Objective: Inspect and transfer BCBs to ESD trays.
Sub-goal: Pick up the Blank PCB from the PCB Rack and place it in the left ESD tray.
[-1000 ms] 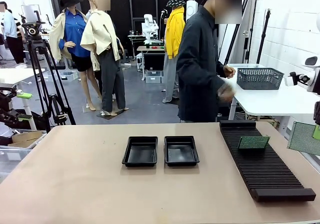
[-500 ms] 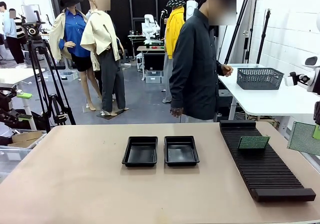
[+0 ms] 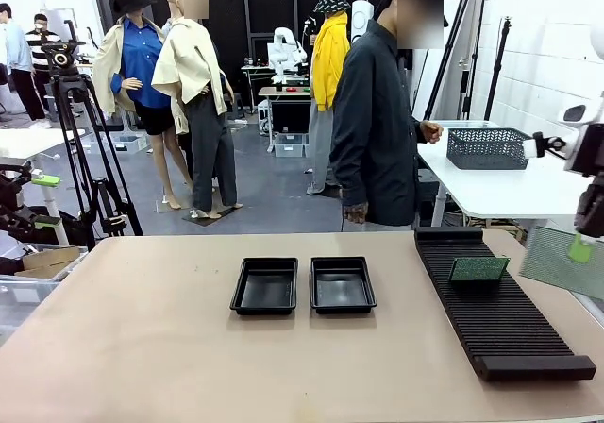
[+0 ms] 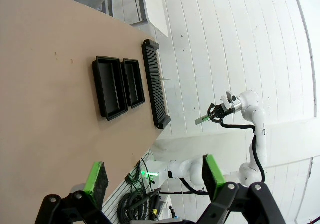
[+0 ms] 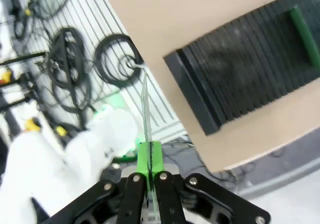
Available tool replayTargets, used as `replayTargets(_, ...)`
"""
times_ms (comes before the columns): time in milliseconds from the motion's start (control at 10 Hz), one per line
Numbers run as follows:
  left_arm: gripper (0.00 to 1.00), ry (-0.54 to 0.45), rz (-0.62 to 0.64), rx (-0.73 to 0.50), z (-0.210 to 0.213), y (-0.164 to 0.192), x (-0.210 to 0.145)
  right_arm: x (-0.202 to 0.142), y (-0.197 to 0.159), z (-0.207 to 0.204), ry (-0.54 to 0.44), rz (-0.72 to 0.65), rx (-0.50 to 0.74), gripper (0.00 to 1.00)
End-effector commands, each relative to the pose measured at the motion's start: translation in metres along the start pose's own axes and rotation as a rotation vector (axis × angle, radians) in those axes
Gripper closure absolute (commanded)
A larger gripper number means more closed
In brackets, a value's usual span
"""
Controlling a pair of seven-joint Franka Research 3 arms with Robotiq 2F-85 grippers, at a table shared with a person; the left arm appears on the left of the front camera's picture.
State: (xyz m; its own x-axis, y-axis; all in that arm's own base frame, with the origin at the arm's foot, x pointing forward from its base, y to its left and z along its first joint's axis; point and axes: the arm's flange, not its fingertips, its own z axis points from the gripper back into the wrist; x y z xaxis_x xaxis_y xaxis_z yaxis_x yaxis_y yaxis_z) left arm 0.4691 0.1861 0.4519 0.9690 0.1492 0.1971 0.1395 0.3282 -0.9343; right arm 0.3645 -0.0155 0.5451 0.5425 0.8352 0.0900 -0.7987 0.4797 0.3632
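Observation:
Two black ESD trays (image 3: 265, 284) (image 3: 343, 283) lie side by side, empty, at the table's middle. One green BCB (image 3: 478, 269) stands on edge in the long ribbed rack (image 3: 500, 310) on the right. At the far right, off the table edge, my right gripper (image 3: 580, 248) is shut on a second BCB (image 3: 552, 261) held in the air. In the right wrist view that board (image 5: 145, 109) shows edge-on between the shut fingers (image 5: 149, 156), beside the rack's near end (image 5: 200, 109). My left gripper (image 4: 152, 176) is open and high above the table, with both trays (image 4: 110, 86) far below.
A person (image 3: 377, 121) stands at the far side of the table, beside the rack's far end. Behind, a dark mesh basket (image 3: 491, 147) sits on a white side table. Cables (image 5: 75, 69) lie on the floor beyond the table edge.
My right gripper has shifted a little left with its board, and more of that arm shows. The person has turned and lowered a hand. Trays and rack board are still.

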Motion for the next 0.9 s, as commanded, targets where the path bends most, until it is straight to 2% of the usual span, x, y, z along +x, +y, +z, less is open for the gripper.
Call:
replayTargets(0,0.00,-0.006,0.007,0.008,0.001,-0.003,0.001,0.042,0.014,-0.006,-0.036,-0.225,0.080,1.00)
replayTargets(300,0.00,-0.006,0.007,0.008,0.001,-0.003,0.001,0.099,0.027,-0.024,-0.098,-0.470,0.179,1.00)
replayTargets(400,0.00,-0.006,0.007,0.008,0.001,-0.003,0.001,0.119,0.030,-0.031,-0.142,-0.556,0.174,1.00)
replayTargets(600,0.00,-0.006,0.007,0.008,0.001,-0.003,0.001,0.153,0.033,-0.040,-0.172,-0.630,0.215,1.00)
replayTargets(800,0.00,-0.006,0.007,0.008,0.001,-0.003,0.001,0.189,0.036,-0.041,-0.244,-0.691,0.278,1.00)
